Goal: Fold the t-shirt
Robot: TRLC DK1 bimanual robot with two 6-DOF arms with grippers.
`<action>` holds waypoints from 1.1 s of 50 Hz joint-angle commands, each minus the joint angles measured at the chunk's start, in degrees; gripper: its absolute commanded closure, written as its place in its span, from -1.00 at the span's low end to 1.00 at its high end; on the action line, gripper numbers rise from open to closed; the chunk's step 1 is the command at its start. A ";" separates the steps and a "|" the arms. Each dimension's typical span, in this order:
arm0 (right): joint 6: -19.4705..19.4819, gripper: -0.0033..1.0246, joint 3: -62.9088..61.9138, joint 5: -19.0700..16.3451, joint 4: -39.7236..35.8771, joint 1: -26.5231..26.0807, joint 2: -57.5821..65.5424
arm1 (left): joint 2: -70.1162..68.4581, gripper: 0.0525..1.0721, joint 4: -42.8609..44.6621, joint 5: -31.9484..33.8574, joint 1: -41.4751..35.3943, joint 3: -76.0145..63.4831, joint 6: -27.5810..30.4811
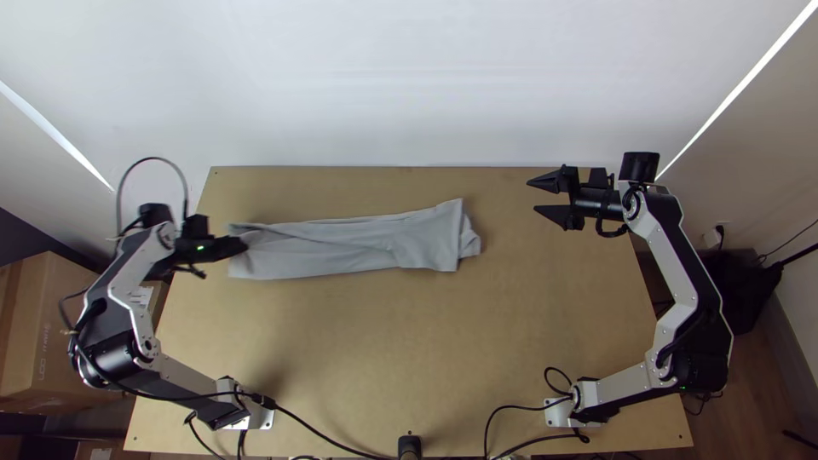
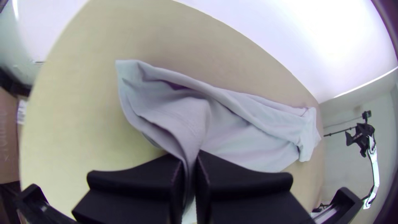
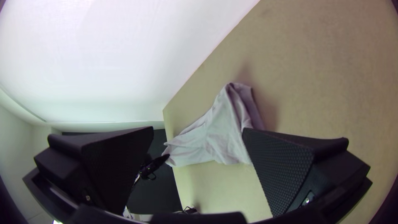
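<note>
Left tool (image 2: 190, 162) pinched one end of the grey T-shirt (image 1: 341, 249), a long folded strip on the bench (image 1: 383, 341), with the right tool (image 1: 532, 195) wide; a low, level carry inward seemed likeliest to keep layers aligned.

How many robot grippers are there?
2. The left gripper is at the table's left side, pinching one end of the grey t-shirt. The right gripper is open, up by the far right corner.

The left tool (image 1: 244, 245) is pinched together; the right tool (image 1: 532, 196) gapes wide.
</note>
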 commanded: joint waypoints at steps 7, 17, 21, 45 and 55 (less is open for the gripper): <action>0.66 -0.92 -3.62 -0.60 2.51 0.79 -2.10 | -1.79 0.95 -14.52 -0.02 11.44 6.47 12.04; 0.84 -0.92 -5.90 -0.25 4.53 2.81 -1.92 | -6.18 0.95 -24.27 0.86 3.97 13.15 7.82; 0.84 -0.92 -6.52 0.46 4.88 3.51 -1.83 | -8.03 0.95 -24.27 0.86 -2.54 15.52 3.95; 1.02 -0.92 -6.69 0.55 4.88 3.43 -2.89 | 7.53 0.95 -22.16 -4.23 -37.61 39.69 -17.40; 1.02 -0.92 -7.04 1.42 4.88 3.60 -3.33 | 17.20 0.95 -21.99 -6.08 -46.13 48.92 -21.36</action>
